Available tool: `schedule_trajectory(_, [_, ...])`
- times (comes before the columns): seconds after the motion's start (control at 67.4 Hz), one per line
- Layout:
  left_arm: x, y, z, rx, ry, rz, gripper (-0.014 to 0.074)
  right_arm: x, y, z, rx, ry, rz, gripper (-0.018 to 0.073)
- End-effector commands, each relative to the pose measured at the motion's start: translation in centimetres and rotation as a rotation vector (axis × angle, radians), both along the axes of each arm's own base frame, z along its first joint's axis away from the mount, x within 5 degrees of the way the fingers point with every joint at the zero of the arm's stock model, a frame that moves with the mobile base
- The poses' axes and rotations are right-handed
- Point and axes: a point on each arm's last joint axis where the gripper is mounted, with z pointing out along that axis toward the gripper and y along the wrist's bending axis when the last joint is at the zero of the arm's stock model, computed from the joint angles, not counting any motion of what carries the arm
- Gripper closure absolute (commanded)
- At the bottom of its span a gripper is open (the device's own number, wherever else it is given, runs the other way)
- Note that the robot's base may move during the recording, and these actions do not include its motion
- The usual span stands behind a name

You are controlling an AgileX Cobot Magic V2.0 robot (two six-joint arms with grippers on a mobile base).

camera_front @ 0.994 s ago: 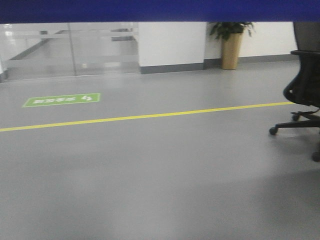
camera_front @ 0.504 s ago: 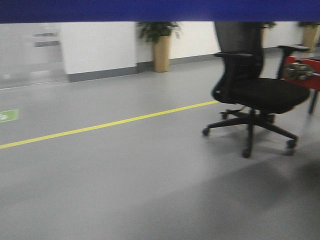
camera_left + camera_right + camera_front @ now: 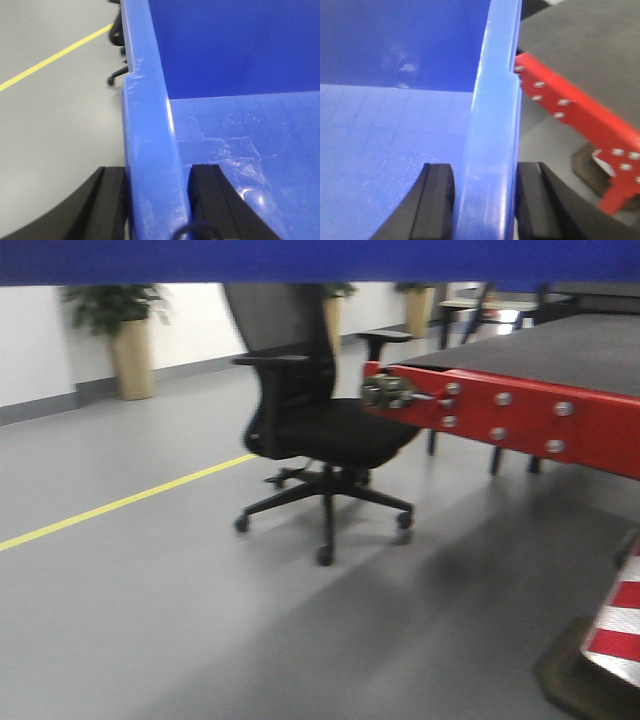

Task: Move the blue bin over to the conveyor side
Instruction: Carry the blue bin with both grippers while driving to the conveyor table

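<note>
Two pincers hold the blue bin by its rims, the conveyor at the right of the front view.
The left pincer is clamped on one rim, one black finger outside the wall and one inside. The right pincer grips the opposite rim likewise. In the front view the bin is a blue band along the top edge. The dark belt with its red side panel fills the upper right. A black office chair stands just left of it, near a yellow floor line.

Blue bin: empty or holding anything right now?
Empty as far as visible: both wrist views show the blue bin with a bare floor; the rest of its interior is unseen.
</note>
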Motion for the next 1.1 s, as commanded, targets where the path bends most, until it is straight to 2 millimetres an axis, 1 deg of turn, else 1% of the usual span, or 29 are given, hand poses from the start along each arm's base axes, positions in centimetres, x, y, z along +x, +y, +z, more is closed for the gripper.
schedule_trajectory(0.0, [-0.40, 0.01, 1.67, 0.002, -0.147, -0.008, 0.0616, -0.44, -0.47, 1.88, -0.013, -0.177, -0.005, 0.0637])
schedule_trajectory(1.083, [-0.40, 0.02, 1.67, 0.004, -0.147, -0.007, 0.0616, -0.44, -0.47, 1.88, -0.013, -0.177, -0.005, 0.0637])
